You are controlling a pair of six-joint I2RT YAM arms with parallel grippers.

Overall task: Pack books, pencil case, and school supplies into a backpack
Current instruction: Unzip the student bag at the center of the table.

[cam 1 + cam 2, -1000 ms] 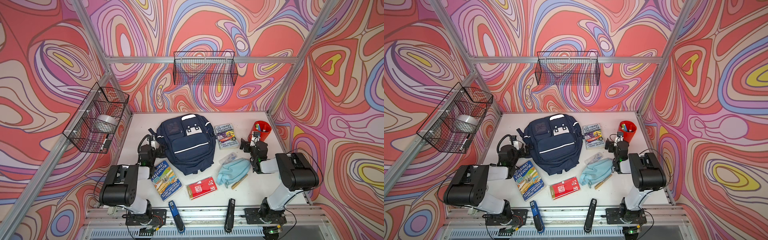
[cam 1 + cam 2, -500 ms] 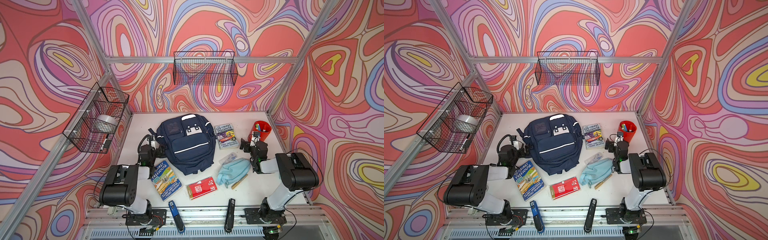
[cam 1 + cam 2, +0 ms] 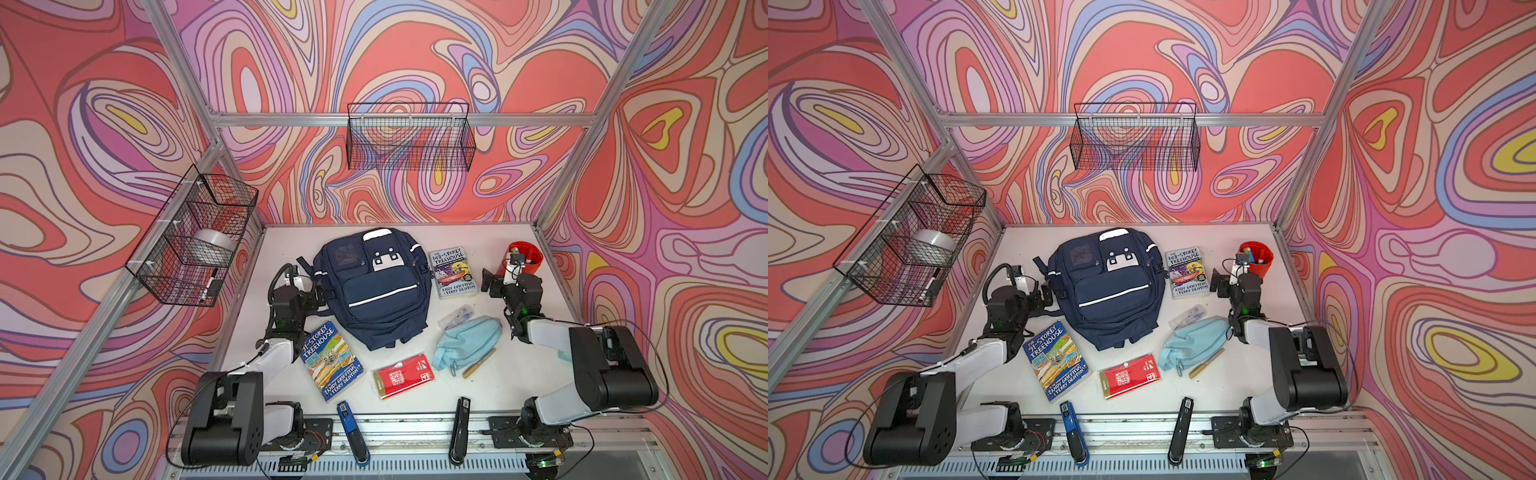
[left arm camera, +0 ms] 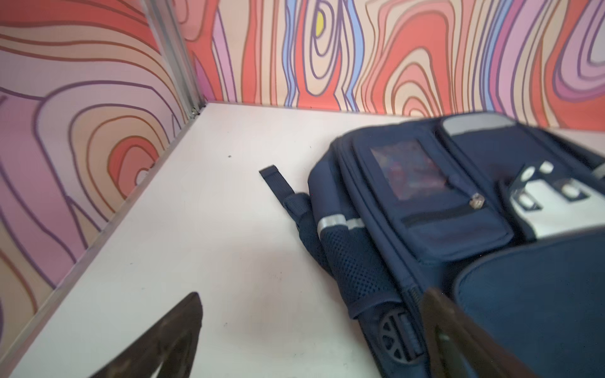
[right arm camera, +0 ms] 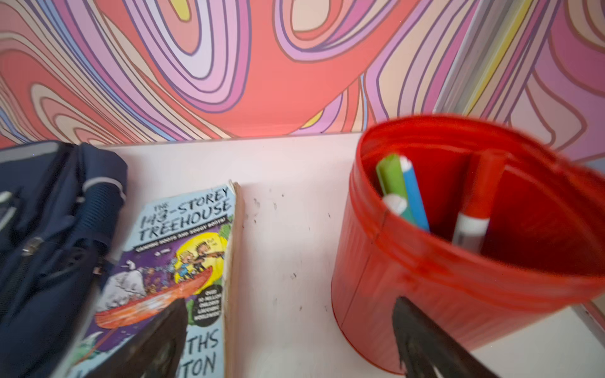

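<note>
Jaws spread wide and empty, the left gripper (image 3: pixel 318 294) sits low just beside the left side of the backpack (image 3: pixel 374 291), which lies flat with its front pockets up in the middle of the white table (image 3: pixel 286 243). Jaws equally wide and holding nothing, the right gripper (image 3: pixel 492 283) sits low between the grey-purple book (image 3: pixel 453 272) and the red cup (image 3: pixel 527 261) of markers. Near-left of the backpack lies the blue book (image 3: pixel 330 359), near-right the pencil case (image 3: pixel 467 340) with the clear packet (image 3: pixel 455 318) and tan stick (image 3: pixel 478 363) just beside it, the red packet (image 3: pixel 403 376) nearer still
</note>
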